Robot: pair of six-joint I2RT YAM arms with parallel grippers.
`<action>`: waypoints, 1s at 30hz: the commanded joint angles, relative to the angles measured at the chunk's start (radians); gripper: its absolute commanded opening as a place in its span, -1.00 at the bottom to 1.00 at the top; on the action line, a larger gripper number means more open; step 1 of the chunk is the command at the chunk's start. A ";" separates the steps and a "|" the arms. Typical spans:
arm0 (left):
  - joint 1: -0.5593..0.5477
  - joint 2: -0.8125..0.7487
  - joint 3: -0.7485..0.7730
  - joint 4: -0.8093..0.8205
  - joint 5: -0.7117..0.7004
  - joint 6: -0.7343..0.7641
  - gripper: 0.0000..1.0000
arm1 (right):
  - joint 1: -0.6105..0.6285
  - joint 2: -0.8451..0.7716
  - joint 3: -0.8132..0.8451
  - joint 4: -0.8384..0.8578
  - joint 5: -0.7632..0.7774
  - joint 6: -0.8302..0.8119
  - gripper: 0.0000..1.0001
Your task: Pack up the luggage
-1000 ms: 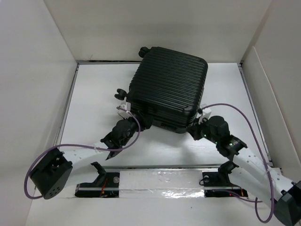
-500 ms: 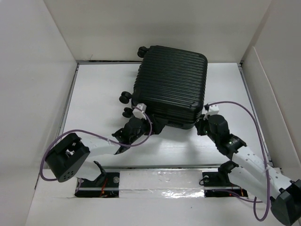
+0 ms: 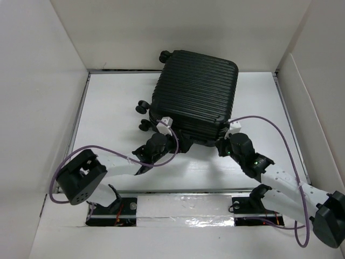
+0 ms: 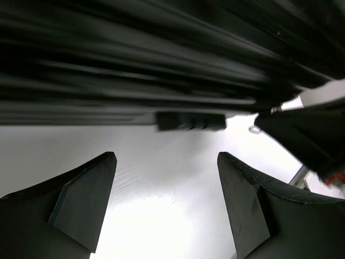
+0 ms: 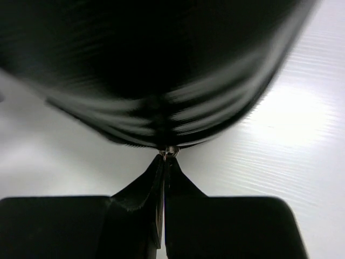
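**A:** Where's the small black ribbed hard-shell suitcase?
**B:** Closed and lying flat at the far middle of the white table, with its black caster wheels on its left side.
**A:** And the left gripper?
**B:** Its jaws are spread wide and empty, just beside the suitcase's near edge.
**A:** The right gripper?
**B:** Its fingers are pressed together, pinching a small silvery metal tab at the suitcase's near right corner.

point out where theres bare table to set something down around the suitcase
Two open patches of table: between the left wall and the luggage, and between the luggage and the right wall. A narrower strip lies in front, between the left arm and right arm. It is crowded along the luggage's near edge, where the left hand and right hand sit.
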 commanded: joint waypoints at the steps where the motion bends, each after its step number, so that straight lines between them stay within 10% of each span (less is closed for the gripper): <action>1: -0.023 0.093 0.061 0.081 0.030 0.009 0.47 | 0.103 -0.004 0.015 0.139 -0.107 -0.016 -1.00; 7: -0.034 0.213 0.134 0.179 -0.023 -0.014 0.41 | 0.132 -0.033 0.064 0.100 -0.220 -0.074 -1.00; 15: -0.055 0.310 0.199 0.242 -0.083 -0.051 -0.22 | 0.169 0.082 0.118 0.203 -0.522 -0.124 -1.00; 20: -0.073 0.348 0.237 0.256 -0.066 -0.054 -0.43 | 0.296 0.220 0.172 0.366 -0.321 0.017 -1.00; 25: -0.073 0.314 0.207 0.271 -0.042 -0.048 -0.41 | 0.309 0.288 0.183 0.542 -0.228 0.063 -1.00; 30: -0.017 0.150 0.071 0.208 -0.023 -0.034 0.33 | 0.309 0.175 0.103 0.481 -0.045 0.068 -1.00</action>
